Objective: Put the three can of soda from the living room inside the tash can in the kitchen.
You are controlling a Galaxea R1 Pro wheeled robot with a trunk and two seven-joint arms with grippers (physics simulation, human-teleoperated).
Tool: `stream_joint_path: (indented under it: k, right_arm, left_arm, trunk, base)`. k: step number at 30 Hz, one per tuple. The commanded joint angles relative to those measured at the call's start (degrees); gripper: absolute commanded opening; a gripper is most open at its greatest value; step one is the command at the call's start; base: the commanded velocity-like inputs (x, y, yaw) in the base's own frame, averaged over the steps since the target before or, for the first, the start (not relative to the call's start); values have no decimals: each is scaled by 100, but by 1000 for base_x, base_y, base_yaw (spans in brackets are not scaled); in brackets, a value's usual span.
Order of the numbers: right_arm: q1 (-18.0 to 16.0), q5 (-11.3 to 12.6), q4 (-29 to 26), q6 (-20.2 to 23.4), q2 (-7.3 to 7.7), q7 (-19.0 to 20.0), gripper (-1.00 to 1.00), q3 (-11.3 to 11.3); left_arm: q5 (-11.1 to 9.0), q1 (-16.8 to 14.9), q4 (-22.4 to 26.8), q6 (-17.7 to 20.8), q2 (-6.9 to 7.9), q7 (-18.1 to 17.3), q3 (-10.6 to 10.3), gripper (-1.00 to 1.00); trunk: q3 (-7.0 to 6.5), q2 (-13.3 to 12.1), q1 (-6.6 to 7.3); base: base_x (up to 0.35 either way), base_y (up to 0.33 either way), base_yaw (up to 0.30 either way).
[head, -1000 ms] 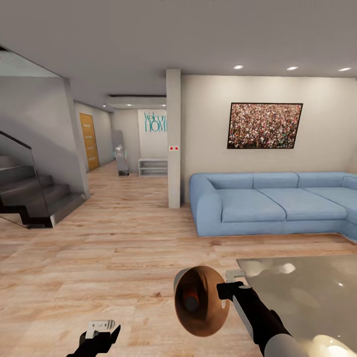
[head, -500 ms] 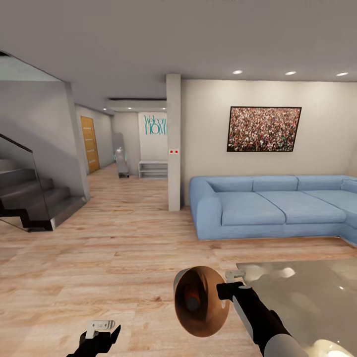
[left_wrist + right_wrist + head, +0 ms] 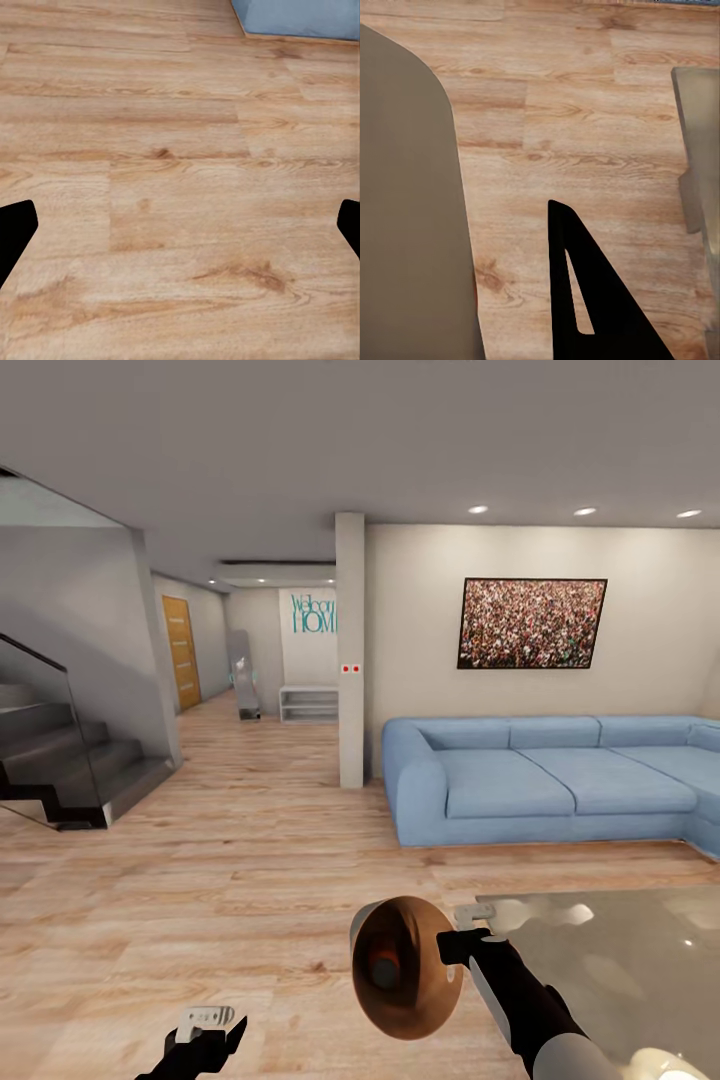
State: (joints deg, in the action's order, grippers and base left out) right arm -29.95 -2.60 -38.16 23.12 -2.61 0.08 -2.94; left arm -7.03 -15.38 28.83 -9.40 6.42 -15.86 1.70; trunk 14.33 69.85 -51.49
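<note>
Room: the living room, with a light-blue sofa point(image 3: 550, 775) against a pale wall, a framed picture point(image 3: 532, 623) above it, a pillar point(image 3: 350, 650), and stairs point(image 3: 65, 760) at the left.
Tash can: the tash can point(image 3: 405, 965) is held up on its side at the right arm's end, its coppery inside facing the head camera; in the right wrist view its pale outer wall point(image 3: 409, 217) is cut off by the frame.
Inside the bin: an orange, can-like shape point(image 3: 385, 960) lies within, too dim to identify surely.
Right claw: the right claw point(image 3: 462, 945) pinches the bin's rim; one dark finger point(image 3: 585, 300) shows outside the wall.
Left claw: the left claw point(image 3: 205, 1032) hangs low over the wood floor point(image 3: 180, 180), fingers point(image 3: 15, 232) spread wide, holding nothing.
Coffee table: a glossy coffee table at lower right, partly hidden by the right arm.
</note>
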Motion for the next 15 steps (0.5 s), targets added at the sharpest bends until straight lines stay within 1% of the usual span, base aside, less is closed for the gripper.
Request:
stream_joint_path:
  k: [1,6,15]
  right_arm:
    - [-3,23,-7,0,1,1,-100,3]
    - [-3,23,-7,0,1,1,-100,4]
    - [-3,26,-7,0,-2,30,-100,-5]
  left_arm:
    - [0,0,-1,0,0,-1,-1,100]
    - [0,0,-1,0,0,-4,1,100]
    - [-27,7,49,-67,-3,-4,-10,100]
  trunk:
    - [-19,-41,23]
    - [-109,-242,133]
    - [-109,-242,133]
  base:
    - [0,0,0]
    - [0,0,0]
    - [0,0,0]
